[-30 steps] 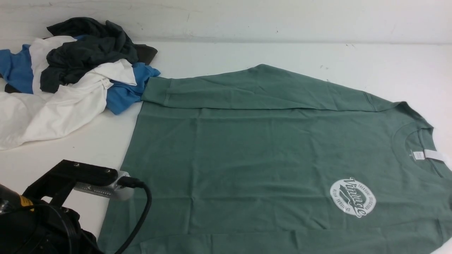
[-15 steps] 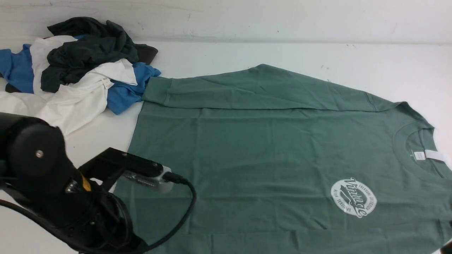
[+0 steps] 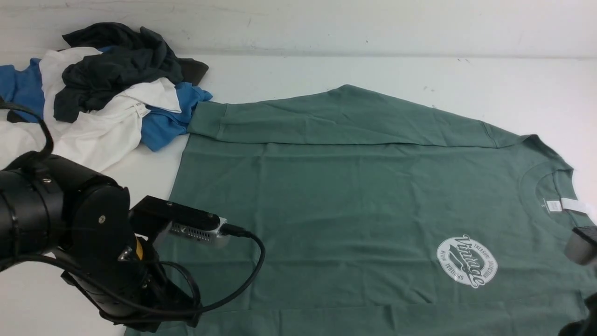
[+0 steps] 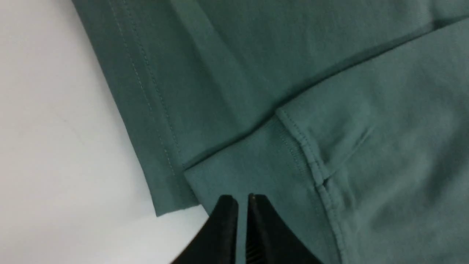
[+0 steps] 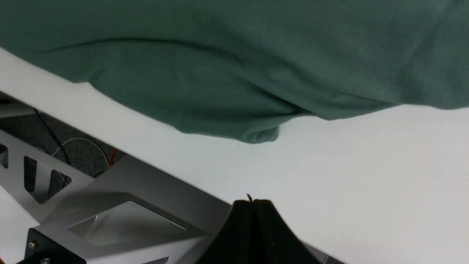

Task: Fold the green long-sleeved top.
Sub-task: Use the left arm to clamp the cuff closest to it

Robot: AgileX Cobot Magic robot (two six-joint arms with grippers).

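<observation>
Left end effector (image 4: 242,200) slit-open, right end effector (image 5: 253,202) closed; top (image 3: 354,196) crosswise, collar (image 3: 527,186) rightward.

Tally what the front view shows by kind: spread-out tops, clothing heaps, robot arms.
Spread-out green long-sleeved top: 1
Heap of blue, white and black clothes: 1
Robot arms, left arm and right arm: 2
Total: 4

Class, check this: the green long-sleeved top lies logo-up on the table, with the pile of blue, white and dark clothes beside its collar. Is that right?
No. The pile of clothes lies beside the sleeve cuff of the green long-sleeved top, at the end away from the collar; the front view shows this.
</observation>
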